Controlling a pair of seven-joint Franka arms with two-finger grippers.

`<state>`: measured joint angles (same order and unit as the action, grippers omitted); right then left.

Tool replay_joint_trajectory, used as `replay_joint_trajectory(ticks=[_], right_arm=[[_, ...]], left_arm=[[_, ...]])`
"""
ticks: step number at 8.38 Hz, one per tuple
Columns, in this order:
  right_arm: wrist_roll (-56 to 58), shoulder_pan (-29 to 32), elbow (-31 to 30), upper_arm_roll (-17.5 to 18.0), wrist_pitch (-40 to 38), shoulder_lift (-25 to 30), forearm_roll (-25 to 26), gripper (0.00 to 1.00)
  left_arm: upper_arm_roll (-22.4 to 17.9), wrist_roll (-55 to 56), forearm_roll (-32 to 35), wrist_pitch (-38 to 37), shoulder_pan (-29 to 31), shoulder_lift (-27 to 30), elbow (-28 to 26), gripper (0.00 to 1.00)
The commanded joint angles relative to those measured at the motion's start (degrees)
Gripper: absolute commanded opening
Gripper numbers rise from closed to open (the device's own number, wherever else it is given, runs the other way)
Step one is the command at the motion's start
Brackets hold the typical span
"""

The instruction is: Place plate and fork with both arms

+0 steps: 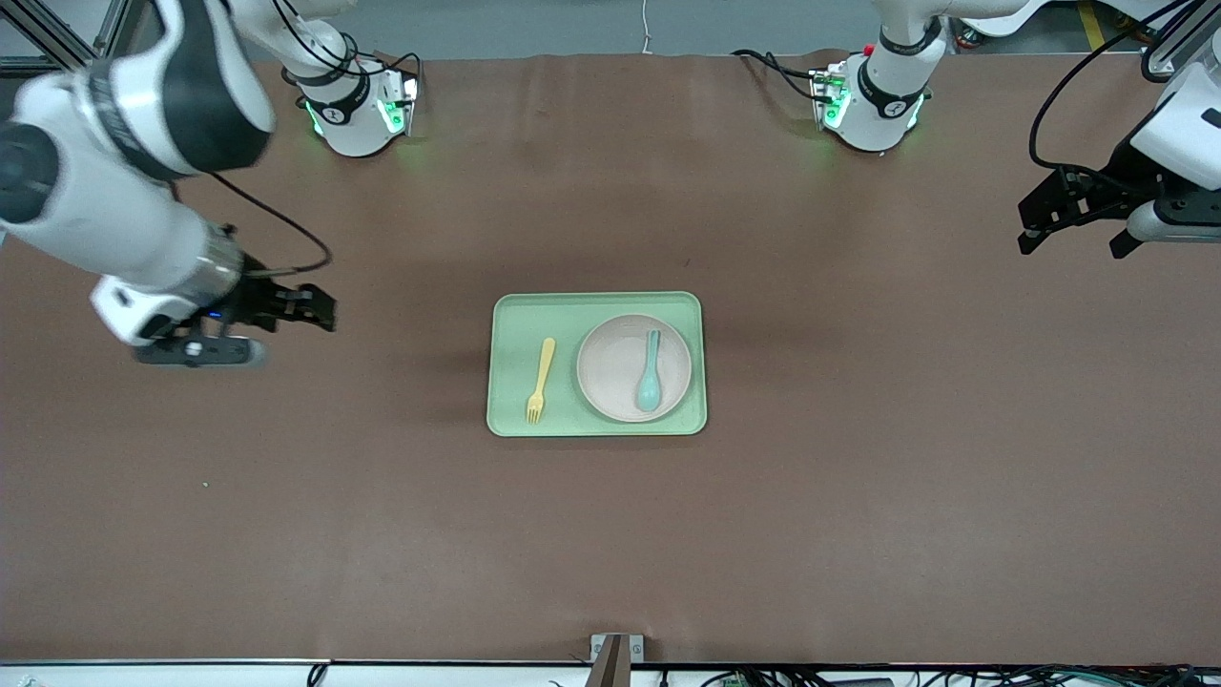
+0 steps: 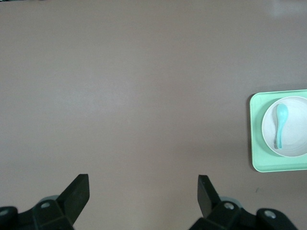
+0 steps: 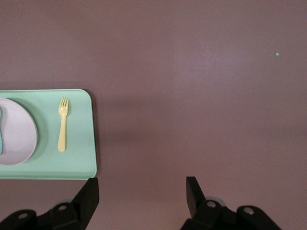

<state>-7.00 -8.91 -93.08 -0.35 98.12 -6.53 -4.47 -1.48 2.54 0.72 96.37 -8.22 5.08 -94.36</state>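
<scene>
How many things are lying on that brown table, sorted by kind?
Trays: 1, rectangular light-green plastic tray
Plates: 1, round pale cream-pink plastic plate, on the tray
Forks: 1, small pale-yellow plastic fork, on the tray beside the plate
Spoons: 1, teal-green plastic spoon, on the plate
Total: 4

Light-green tray [image 1: 597, 305] set mid-table. Cream-pink plate [image 1: 615, 382] laid in tray toward left arm's end, teal spoon [image 1: 650, 370] rested on it. Yellow fork [image 1: 541, 380] laid beside plate, tines toward camera. Right gripper [image 1: 320, 308] and left gripper [image 1: 1030, 227] held over bare brown table [image 1: 858, 477], each well apart from tray.
</scene>
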Motion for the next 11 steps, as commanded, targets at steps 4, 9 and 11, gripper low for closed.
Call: replay_joint_trajectory(ticks=[4, 9, 11], right_arm=[[9.29, 7.59, -0.17, 0.79, -8.91, 9.51, 2.53, 0.99], [10.87, 10.48, 3.43, 0.44, -9.0, 9.26, 2.97, 0.99], [11.4, 10.84, 3.78, 0.52, -9.09, 9.26, 4.46, 0.99]], left_arm=[[0.17, 0.53, -0.55, -1.36, 0.05, 0.02, 1.1, 0.99], [0.17, 0.45, -0.55, -1.36, 0.13, 0.02, 1.02, 0.99], [0.17, 0.53, -0.55, -1.36, 0.13, 0.02, 1.1, 0.99]])
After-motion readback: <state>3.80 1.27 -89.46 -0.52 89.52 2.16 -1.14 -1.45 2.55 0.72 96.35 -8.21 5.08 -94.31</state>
